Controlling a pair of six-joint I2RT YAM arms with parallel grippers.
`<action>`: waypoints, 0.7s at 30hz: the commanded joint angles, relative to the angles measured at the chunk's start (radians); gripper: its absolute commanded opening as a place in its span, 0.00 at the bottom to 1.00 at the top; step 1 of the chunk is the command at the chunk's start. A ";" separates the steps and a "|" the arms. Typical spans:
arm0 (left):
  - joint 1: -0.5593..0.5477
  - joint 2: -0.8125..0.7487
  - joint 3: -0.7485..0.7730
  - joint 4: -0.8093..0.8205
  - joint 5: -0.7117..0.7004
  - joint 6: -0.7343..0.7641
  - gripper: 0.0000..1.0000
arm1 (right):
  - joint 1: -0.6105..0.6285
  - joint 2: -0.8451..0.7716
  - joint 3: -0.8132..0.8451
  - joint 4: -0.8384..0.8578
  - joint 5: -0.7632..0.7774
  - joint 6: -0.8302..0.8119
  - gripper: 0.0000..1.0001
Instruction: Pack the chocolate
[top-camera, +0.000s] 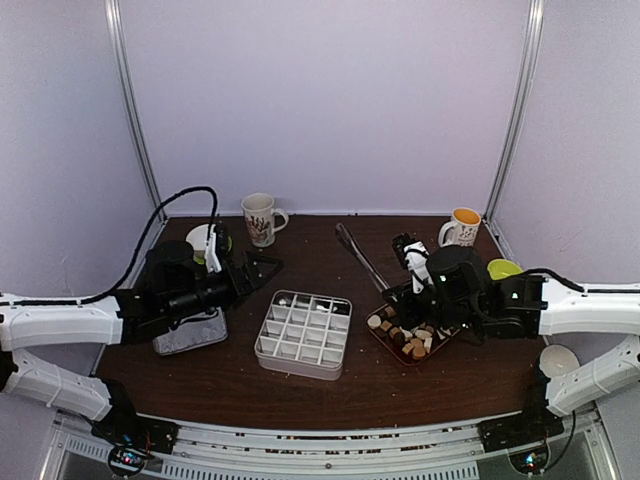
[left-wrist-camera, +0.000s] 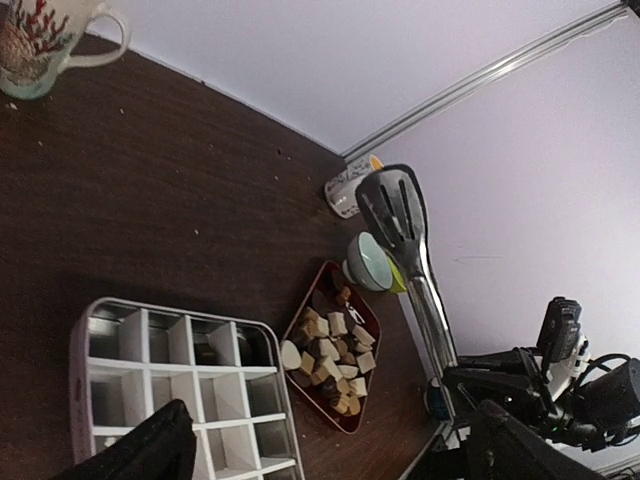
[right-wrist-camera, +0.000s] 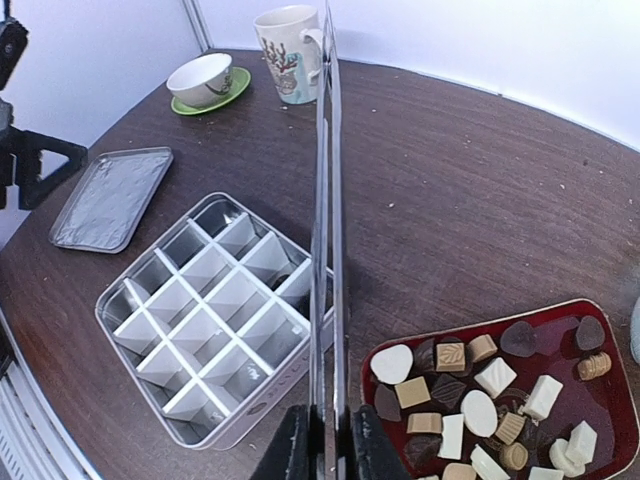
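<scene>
Currently: left gripper (top-camera: 265, 268) jaws wide, holding nothing; divided tin (right-wrist-camera: 262, 405) just ahead of them, chocolate (right-wrist-camera: 475, 400) well beyond it. Right gripper (right-wrist-camera: 325, 445) jaws pinched on the metal tongs (right-wrist-camera: 326, 200), which point straight ahead. Chocolate is heaped in the red tray (right-wrist-camera: 455, 327) just right of these jaws. Judgement: pieces light, rigid, smooth, easily scuffed; take one across its flat sides, gently.

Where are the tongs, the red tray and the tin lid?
tongs (right-wrist-camera: 325, 200), right wrist view, on the closed arms.
red tray (right-wrist-camera: 612, 403), right wrist view, bare floor.
tin lid (right-wrist-camera: 110, 198), right wrist view, flat middle.
</scene>
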 joint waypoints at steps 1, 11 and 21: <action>0.113 -0.065 0.068 -0.183 0.044 0.249 0.98 | -0.061 -0.034 -0.050 0.051 -0.014 -0.027 0.15; 0.305 -0.094 0.063 -0.159 0.020 0.521 0.98 | -0.156 -0.070 -0.106 0.106 -0.042 -0.124 0.15; 0.335 -0.052 0.048 -0.071 -0.005 0.618 0.98 | -0.170 -0.093 -0.120 0.086 -0.062 -0.184 0.15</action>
